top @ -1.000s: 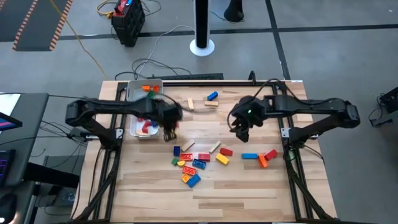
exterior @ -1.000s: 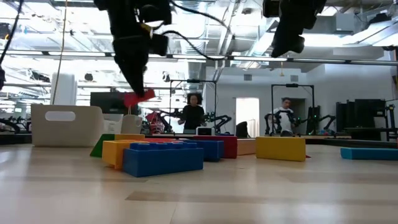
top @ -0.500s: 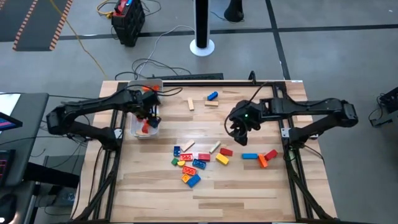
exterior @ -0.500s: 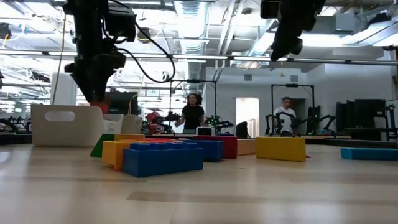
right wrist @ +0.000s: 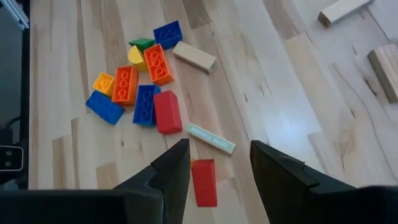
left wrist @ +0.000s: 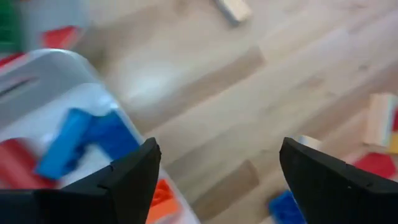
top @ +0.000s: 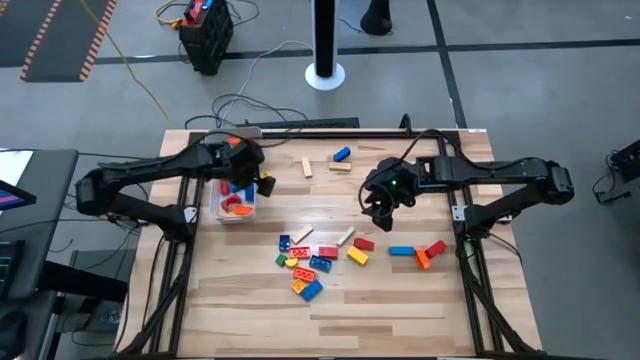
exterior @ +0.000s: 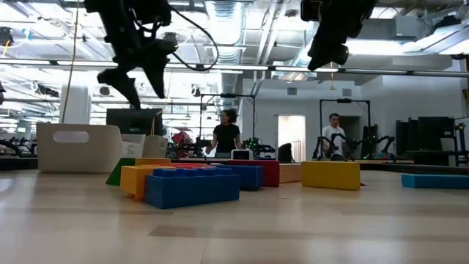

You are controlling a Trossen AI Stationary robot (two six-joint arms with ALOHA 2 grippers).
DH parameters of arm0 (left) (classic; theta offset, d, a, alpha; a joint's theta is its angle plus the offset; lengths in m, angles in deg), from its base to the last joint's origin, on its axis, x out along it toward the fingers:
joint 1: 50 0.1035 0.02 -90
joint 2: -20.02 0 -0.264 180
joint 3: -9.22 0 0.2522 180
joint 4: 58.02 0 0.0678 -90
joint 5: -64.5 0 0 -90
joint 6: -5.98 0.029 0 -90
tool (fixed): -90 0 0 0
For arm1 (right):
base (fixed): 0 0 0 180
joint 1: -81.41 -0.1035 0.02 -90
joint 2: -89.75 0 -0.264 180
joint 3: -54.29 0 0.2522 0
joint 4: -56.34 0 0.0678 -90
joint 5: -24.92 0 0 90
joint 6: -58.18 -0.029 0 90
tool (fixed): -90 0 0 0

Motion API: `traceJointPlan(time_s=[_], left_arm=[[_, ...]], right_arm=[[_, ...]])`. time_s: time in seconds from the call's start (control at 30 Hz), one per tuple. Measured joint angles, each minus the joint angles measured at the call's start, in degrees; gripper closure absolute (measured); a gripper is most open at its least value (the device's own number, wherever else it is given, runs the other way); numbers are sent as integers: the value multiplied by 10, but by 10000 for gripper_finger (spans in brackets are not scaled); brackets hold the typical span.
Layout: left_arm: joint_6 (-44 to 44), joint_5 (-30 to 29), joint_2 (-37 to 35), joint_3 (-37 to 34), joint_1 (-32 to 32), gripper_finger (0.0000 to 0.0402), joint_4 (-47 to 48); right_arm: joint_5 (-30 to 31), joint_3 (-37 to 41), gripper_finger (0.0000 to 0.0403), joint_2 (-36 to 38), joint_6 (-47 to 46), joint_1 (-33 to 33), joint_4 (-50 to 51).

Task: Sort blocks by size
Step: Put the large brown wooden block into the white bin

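Note:
My left gripper (top: 258, 185) hangs open and empty over the right rim of a white tray (top: 222, 216). Red, blue and orange blocks (top: 236, 200) lie in that tray; the left wrist view shows them (left wrist: 74, 143) beside its open fingers. My right gripper (top: 380, 208) hovers open above the bare middle of the table, holding nothing. A cluster of mixed blocks (top: 305, 265) lies on the table nearer the front, and the right wrist view shows it (right wrist: 140, 87) ahead of the fingers. A few more blocks (top: 420, 252) lie to the right.
A blue block (top: 342, 154) and two tan bars (top: 307, 167) lie toward the far edge. A second white tray (top: 215, 140) sits behind the first, mostly under my left arm. Bare wood stretches along the near edge. People stand in the room beyond the table (exterior: 226, 136).
My left gripper has carried a red block a short way to the left, over the white tray. There it rolled its wrist, opened and let the block go. It now stands a little back toward the right, empty.

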Motion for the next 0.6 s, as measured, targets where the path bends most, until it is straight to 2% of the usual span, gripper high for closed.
traceJointPlan(time_s=[0.2, 0.37, 0.5, 0.6], left_arm=[[42, 7, 30, 0, -87, 109, -103], [-3, 6, 90, 0, -153, 122, -175], [-30, 5, 166, 14, -207, 135, -184], [-31, -18, 219, 48, -235, 144, -172]], right_arm=[[-5, 0, 209, 0, 61, -22, 19], [12, 0, 209, 0, 57, -11, 22], [32, 0, 209, 0, 42, 3, 23], [38, 0, 209, 1, 35, 11, 32]])
